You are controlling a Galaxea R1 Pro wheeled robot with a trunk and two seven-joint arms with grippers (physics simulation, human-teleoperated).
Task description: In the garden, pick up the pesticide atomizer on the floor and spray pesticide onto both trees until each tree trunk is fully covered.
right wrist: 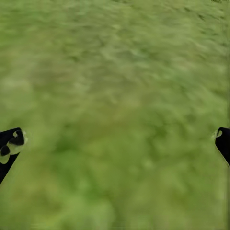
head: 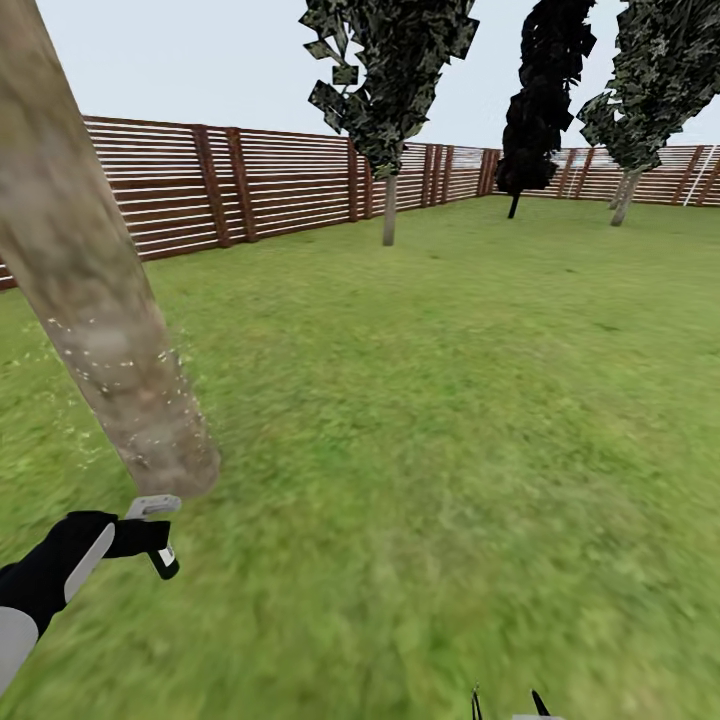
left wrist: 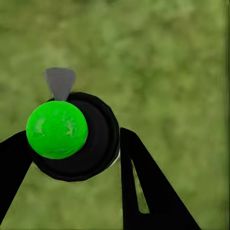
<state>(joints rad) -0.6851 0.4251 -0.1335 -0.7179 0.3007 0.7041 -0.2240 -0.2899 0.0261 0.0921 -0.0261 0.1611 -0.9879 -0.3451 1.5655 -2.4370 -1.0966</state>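
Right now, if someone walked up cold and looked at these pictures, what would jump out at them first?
The thick leaning trunk at the head view's left, dusted with pale pesticide specks low down. Just below it, the left gripper holds the atomizer, nozzle toward the trunk's base. In the left wrist view a bright green ball sits on the atomizer's dark round body, over lawn.

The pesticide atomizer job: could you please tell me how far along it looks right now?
Done: the small dark bottle with the pale grey trigger head is off the floor, in the left gripper, its jaws shut round it. In hand: whitish specks of pesticide dot the lower part of the thick, leaning grey-tan trunk, so it is only partly covered. Left: finishing this trunk, then the second tree. The right gripper hangs open over grass.
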